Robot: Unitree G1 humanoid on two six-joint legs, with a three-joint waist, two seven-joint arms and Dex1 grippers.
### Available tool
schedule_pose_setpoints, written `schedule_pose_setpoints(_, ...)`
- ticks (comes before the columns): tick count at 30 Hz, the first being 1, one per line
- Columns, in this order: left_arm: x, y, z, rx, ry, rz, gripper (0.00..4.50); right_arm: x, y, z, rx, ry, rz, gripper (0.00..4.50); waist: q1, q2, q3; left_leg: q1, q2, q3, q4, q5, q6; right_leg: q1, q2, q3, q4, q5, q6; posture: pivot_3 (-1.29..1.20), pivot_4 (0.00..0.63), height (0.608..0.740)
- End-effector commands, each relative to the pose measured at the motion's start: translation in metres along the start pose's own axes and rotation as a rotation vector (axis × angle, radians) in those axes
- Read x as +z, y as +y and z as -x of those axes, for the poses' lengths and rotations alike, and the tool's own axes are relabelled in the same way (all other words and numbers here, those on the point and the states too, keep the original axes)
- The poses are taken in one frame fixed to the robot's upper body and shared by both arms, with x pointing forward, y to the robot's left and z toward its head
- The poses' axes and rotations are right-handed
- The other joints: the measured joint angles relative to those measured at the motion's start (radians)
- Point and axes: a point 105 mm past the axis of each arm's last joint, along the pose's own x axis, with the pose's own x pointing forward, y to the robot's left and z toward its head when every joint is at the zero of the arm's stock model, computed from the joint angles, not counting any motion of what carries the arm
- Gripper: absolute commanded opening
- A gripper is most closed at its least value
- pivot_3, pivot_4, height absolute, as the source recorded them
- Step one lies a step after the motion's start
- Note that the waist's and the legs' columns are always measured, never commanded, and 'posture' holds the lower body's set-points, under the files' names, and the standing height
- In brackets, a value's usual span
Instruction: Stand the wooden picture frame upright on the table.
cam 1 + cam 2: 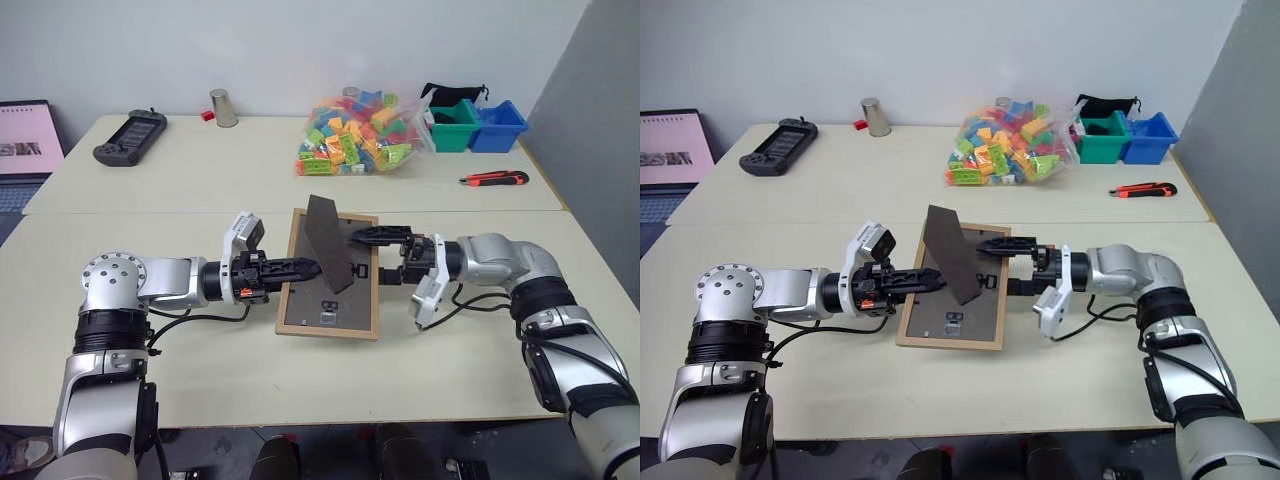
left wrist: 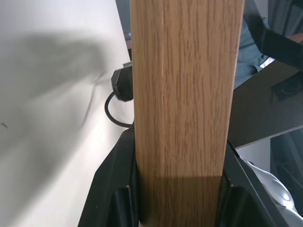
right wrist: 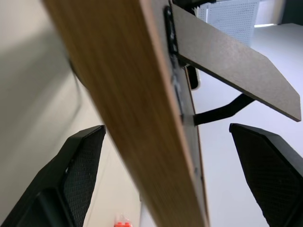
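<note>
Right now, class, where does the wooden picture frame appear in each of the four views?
Left eye: wooden picture frame, centre, back upward.
Right eye: centre.
Left wrist: its wood edge clamped between the fingers.
Right wrist: the edge crosses diagonally.
Shared landmark: raised stand flap.

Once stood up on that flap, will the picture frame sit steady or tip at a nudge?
Probably stiff: the picture frame has wood edges and a flat back panel. Likely tippy, since its stand flap is one thin board that swings on a hinge. The left tool clamps a smooth wooden edge, which may slide.
</note>
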Motion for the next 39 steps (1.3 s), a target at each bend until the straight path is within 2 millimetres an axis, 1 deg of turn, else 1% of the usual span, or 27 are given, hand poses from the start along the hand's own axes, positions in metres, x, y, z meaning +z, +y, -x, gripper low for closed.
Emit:
schedule_pose_setpoints(1,0.003,-0.016,-0.003,-0.057,0.004,-0.05,1.3,0.005,-0.01,-0.006,-0.036,-0.055,0.051,4.07,0.0,0.0,0.0,0.0,0.0,0.0,0.0,0.0,0.0,0.0,0.0,0.0,0.0,0.0,0.0,0.0,0.15,0.74)
schedule_pose_setpoints(2,0.003,-0.016,-0.003,-0.057,0.002,-0.05,1.3,0.008,-0.009,-0.006,-0.031,-0.071,0.057,3.96,-0.001,0.0,0.0,0.0,0.0,0.0,0.0,0.0,0.0,0.0,0.0,0.0,0.0,0.0,0.0,0.0,0.15,0.74)
schedule_pose_setpoints(4,0.004,-0.015,-0.003,-0.053,-0.003,-0.051,1.3,0.01,-0.005,-0.007,-0.016,-0.083,0.069,3.56,0.0,0.0,0.0,0.0,0.0,0.0,0.0,0.0,0.0,0.0,0.0,0.0,0.0,0.0,0.0,0.0,0.15,0.74)
schedule_pose_setpoints(7,0.004,-0.014,-0.003,-0.05,-0.005,-0.051,1.3,0.01,-0.002,-0.008,-0.012,-0.08,0.09,2.84,0.0,0.0,0.0,0.0,0.0,0.0,0.0,0.0,0.0,0.0,0.0,0.0,0.0,0.0,0.0,0.0,0.15,0.74)
schedule_pose_setpoints(11,0.003,-0.014,-0.004,-0.049,-0.006,-0.051,1.3,0.007,-0.006,-0.01,-0.046,-0.072,0.12,1.86,-0.001,0.0,0.0,0.0,0.0,0.0,0.0,0.0,0.0,0.0,0.0,0.0,0.0,0.0,0.0,0.0,0.15,0.74)
schedule_pose_setpoints(13,0.004,-0.014,-0.004,-0.047,-0.008,-0.053,1.3,0.006,-0.009,-0.011,-0.062,-0.075,0.133,1.53,-0.001,0.0,0.0,0.0,0.0,0.0,0.0,0.0,0.0,0.0,0.0,0.0,0.0,0.0,0.0,0.0,0.15,0.74)
schedule_pose_setpoints(19,0.002,-0.013,-0.004,-0.035,-0.01,-0.07,1.3,0.004,-0.015,-0.012,-0.094,-0.081,0.151,1.46,0.0,0.0,0.0,0.0,-0.001,0.0,0.0,0.0,0.0,0.0,0.0,0.001,0.0,0.0,0.0,0.0,0.15,0.74)
schedule_pose_setpoints(22,0.001,-0.01,-0.005,0.015,-0.035,-0.134,1.3,0.003,-0.017,-0.012,-0.107,-0.083,0.147,1.45,-0.001,0.0,0.0,0.0,-0.001,0.0,0.0,0.0,0.0,0.0,0.0,0.001,0.0,0.0,0.0,0.0,0.15,0.74)
schedule_pose_setpoints(24,0.002,-0.007,-0.003,0.042,-0.05,-0.15,1.99,0.003,-0.02,-0.012,-0.128,-0.082,0.13,1.45,-0.001,-0.001,0.0,0.0,-0.001,0.0,-0.001,0.0,0.0,0.0,0.0,0.001,0.0,0.0,0.0,0.0,0.15,0.74)
schedule_pose_setpoints(25,0.003,-0.007,-0.002,0.046,-0.056,-0.158,2.04,0.003,-0.023,-0.012,-0.145,-0.083,0.125,1.45,0.0,-0.001,0.0,0.0,-0.001,0.0,-0.001,0.0,0.0,0.0,0.0,0.001,0.0,0.0,0.0,0.0,0.15,0.74)
schedule_pose_setpoints(29,0.009,-0.015,0.011,0.055,-0.084,-0.212,2.94,0.007,-0.031,-0.012,-0.191,-0.104,0.092,1.37,0.0,-0.001,0.0,0.0,-0.001,0.0,-0.001,0.0,0.0,0.0,0.0,0.001,-0.001,0.0,0.0,0.0,0.15,0.74)
schedule_pose_setpoints(31,0.011,-0.02,0.016,0.059,-0.092,-0.247,3.39,0.009,-0.031,-0.011,-0.196,-0.108,0.08,1.37,-0.001,-0.001,0.0,0.0,-0.001,0.0,-0.001,0.0,0.0,0.0,0.0,0.001,0.0,0.0,0.0,0.0,0.15,0.74)
schedule_pose_setpoints(32,0.016,-0.023,0.02,0.065,-0.114,-0.267,3.55,0.009,-0.029,-0.01,-0.197,-0.103,0.06,1.37,-0.001,-0.001,0.0,0.0,-0.001,0.0,-0.001,0.0,0.0,0.0,0.0,0.001,-0.001,0.0,0.0,0.0,0.15,0.74)
schedule_pose_setpoints(35,0.025,-0.028,0.037,0.125,-0.179,-0.347,4.12,0.006,-0.024,-0.003,-0.206,-0.075,-0.02,1.37,-0.001,-0.001,-0.001,0.0,-0.001,0.0,-0.001,0.0,0.001,0.0,0.0,0.001,-0.001,0.0,0.0,0.0,0.15,0.74)
schedule_pose_setpoints(37,0.027,-0.027,0.052,0.21,-0.208,-0.429,4.42,0.005,-0.021,0.001,-0.206,-0.067,-0.09,1.37,-0.002,-0.001,-0.001,0.0,-0.001,0.0,-0.001,0.0,0.001,0.0,0.0,0.001,-0.001,0.0,0.0,0.0,0.15,0.74)
schedule_pose_setpoints(39,0.04,-0.035,0.074,0.291,-0.313,-0.519,4.42,-0.003,-0.017,0.003,-0.235,-0.012,-0.181,1.37,-0.003,-0.001,-0.001,0.0,0.0,0.001,-0.002,-0.001,0.001,0.0,0.0,0.002,-0.001,0.0,0.0,0.0,0.15,0.74)
